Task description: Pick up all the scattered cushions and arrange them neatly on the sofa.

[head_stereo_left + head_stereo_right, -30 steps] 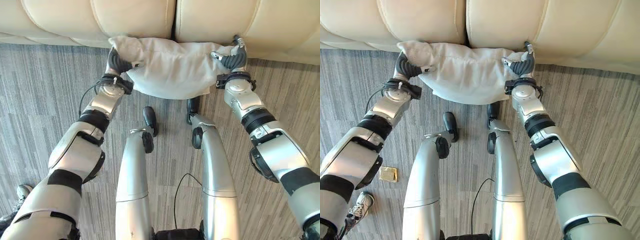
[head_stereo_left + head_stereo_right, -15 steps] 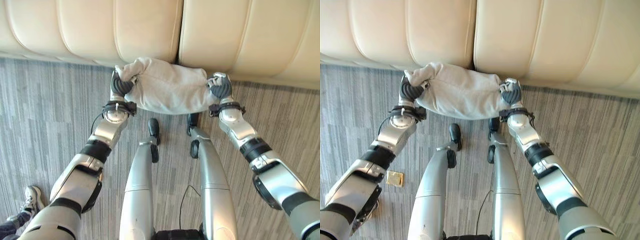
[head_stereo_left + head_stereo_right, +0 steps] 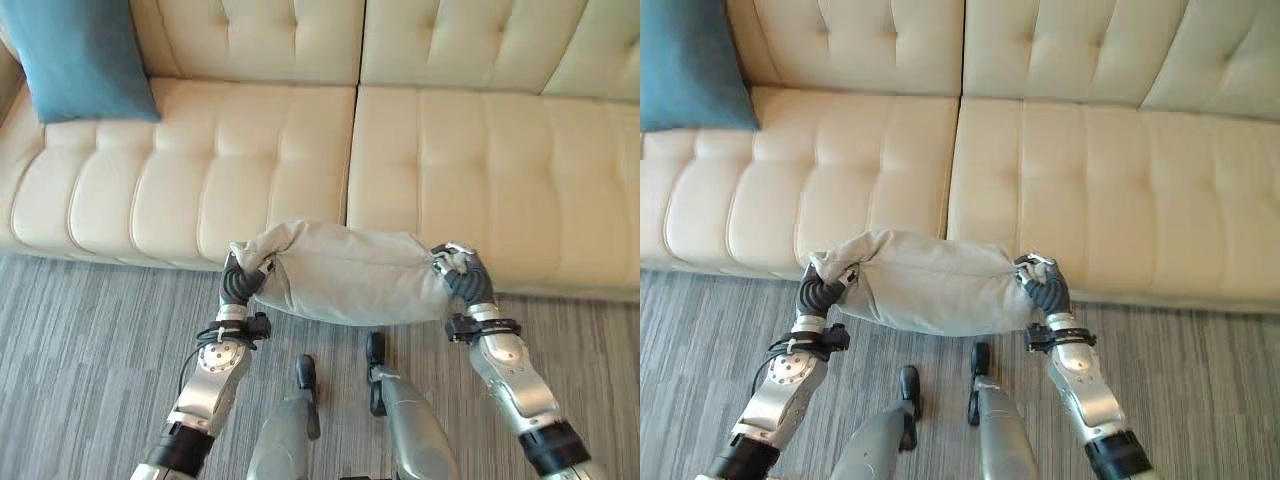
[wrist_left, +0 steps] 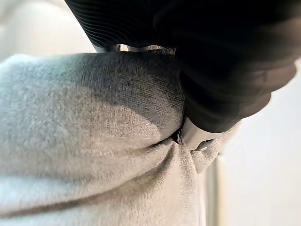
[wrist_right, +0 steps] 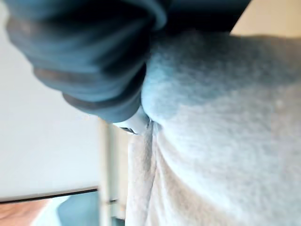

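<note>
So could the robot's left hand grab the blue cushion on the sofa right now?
Probably not. The left hand is busy gripping one end of the grey cushion, and the blue cushion sits far off at the sofa's back corner.

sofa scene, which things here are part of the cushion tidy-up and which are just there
Part of the job:
- grey cushion, held at its ends by the left hand and right hand
- cream sofa
- blue cushion, already on the sofa's left end

Just there:
- grey carpet floor
</note>
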